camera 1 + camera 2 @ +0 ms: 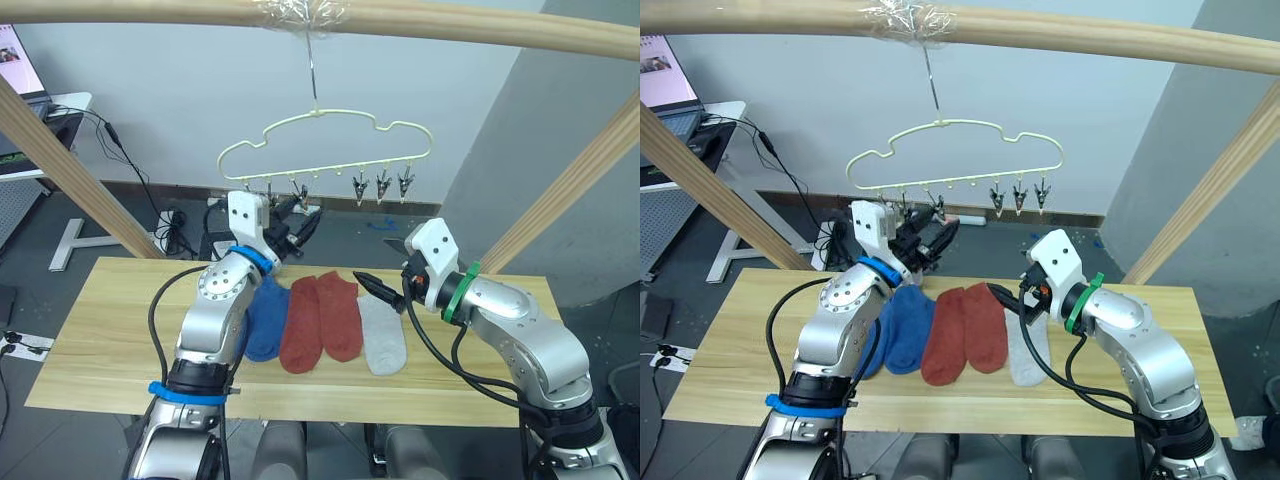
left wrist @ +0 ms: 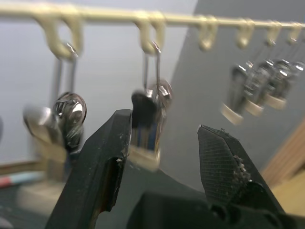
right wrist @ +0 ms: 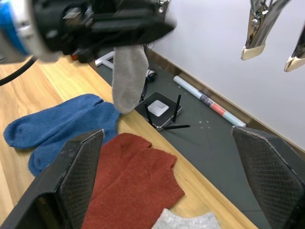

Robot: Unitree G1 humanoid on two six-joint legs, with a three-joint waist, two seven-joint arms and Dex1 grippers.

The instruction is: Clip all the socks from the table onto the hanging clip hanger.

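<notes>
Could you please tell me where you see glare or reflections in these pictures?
Left wrist view: bright highlights on the metal clips. Right wrist view: the clips gleam as well. Left eye view: the wrap on the pole glints; the table shows no glare.

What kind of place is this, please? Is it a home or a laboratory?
Probably a laboratory or test room, not a home: the clip hanger hangs from a bare wooden pole frame, a monitor stands aside, and loose cables cross the floor.

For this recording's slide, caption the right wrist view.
Open right gripper above two blue socks and rust-red socks; light grey sock hangs beneath the left gripper.
</notes>
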